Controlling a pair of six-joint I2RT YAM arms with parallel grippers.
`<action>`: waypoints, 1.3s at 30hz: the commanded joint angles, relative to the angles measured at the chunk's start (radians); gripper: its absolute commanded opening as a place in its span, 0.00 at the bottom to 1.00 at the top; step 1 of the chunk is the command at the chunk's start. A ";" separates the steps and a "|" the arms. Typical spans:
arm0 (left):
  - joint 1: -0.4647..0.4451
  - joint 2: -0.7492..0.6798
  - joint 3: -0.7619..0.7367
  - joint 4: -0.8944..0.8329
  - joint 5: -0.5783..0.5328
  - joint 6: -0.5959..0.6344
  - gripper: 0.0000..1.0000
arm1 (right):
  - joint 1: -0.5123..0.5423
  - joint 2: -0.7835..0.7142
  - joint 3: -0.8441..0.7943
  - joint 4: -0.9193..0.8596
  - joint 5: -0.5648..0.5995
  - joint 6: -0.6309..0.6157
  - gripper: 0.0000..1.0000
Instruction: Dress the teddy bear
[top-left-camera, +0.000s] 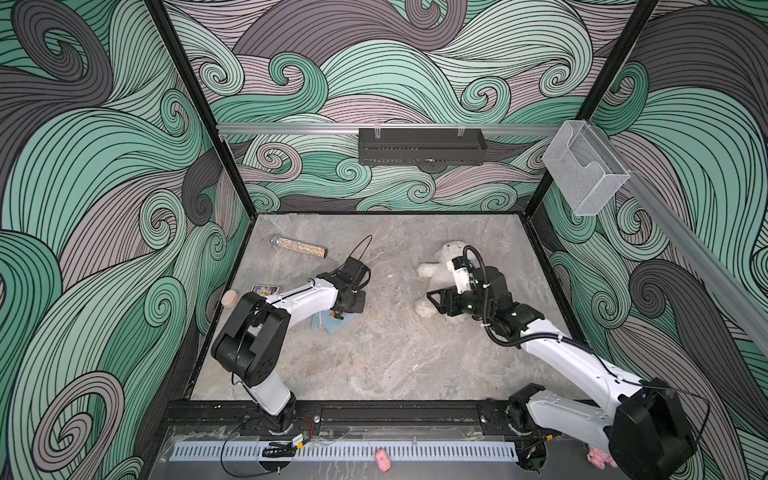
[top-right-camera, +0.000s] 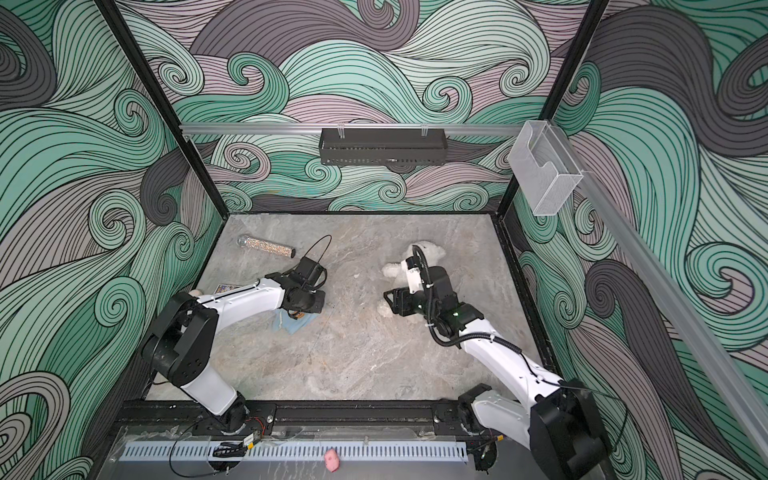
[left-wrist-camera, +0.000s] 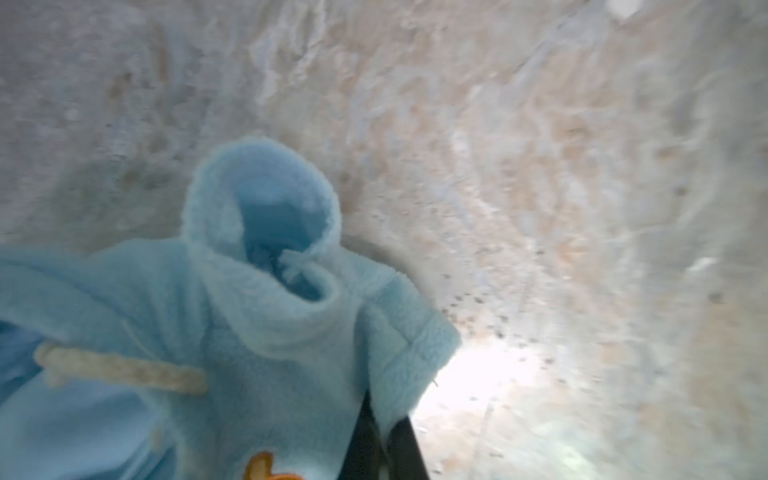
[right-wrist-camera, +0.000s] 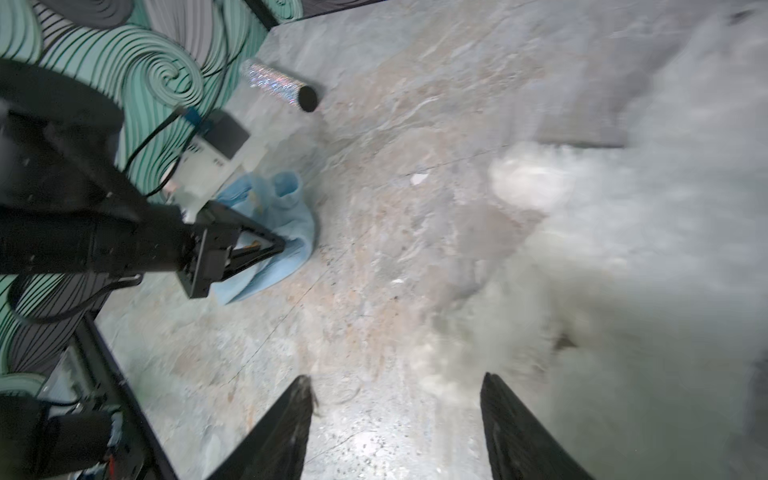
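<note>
Near the middle of the table (top-left-camera: 395, 353), the right gripper (right-wrist-camera: 397, 386) stands with its jaws well apart and nothing between them, beside the blurred white fur. If it closes from here, we judge it may catch only loose pile, and the toy would slip or roll.

Toward the left edge, the left gripper (right-wrist-camera: 280, 246) is pinched tight on a thin edge of the blue hoodie (left-wrist-camera: 270, 332). With so small a bite the fleece may pull free on a lift. It may also hang bunched with its openings collapsed, and the pale drawstring (left-wrist-camera: 120, 370) could snag.

Further back, toward the right edge, the teddy bear (top-left-camera: 444, 255) lies on the table, not yet dressed, well apart from the hoodie.

In both top views the arms cover the left fingers, most of the hoodie and the bear's torso. We cannot tell whether the bear lies face up, nor whether the right jaws touch its fur. The right wrist view smears the bear to a grey haze. Near the far left corner lies a glittery tube (top-left-camera: 299, 246).
</note>
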 joint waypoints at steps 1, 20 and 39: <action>-0.003 -0.053 0.025 0.086 0.233 -0.106 0.01 | 0.108 0.069 -0.045 0.230 -0.005 0.003 0.65; -0.004 -0.086 0.012 0.116 0.381 -0.075 0.03 | 0.261 0.719 0.106 0.763 0.069 0.127 0.48; -0.059 -0.187 -0.157 0.190 0.226 0.060 0.51 | 0.263 0.622 0.180 0.490 0.067 0.501 0.00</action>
